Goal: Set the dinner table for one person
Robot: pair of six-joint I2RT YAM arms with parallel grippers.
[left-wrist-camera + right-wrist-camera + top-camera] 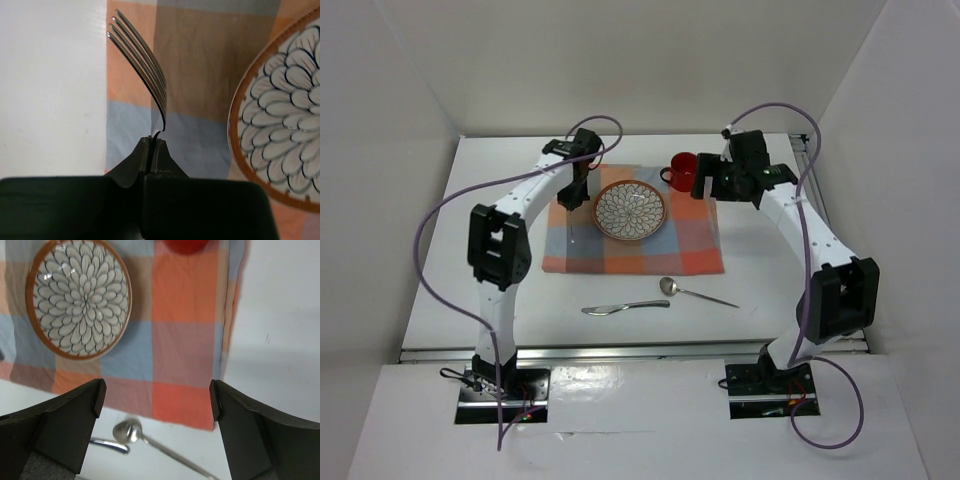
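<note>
On the white dinner table lies an orange-and-blue-grey checked cloth. A flower-patterned plate with a brown rim sits on it, and a red cup stands at its far right corner. My left gripper is shut on a steel fork, held over the cloth's left edge, left of the plate. My right gripper is open and empty above the cloth's right part. A spoon and a knife lie on the bare table in front of the cloth.
White walls enclose the table on the left, back and right. A metal rail runs along the near edge. Purple cables loop from both arms.
</note>
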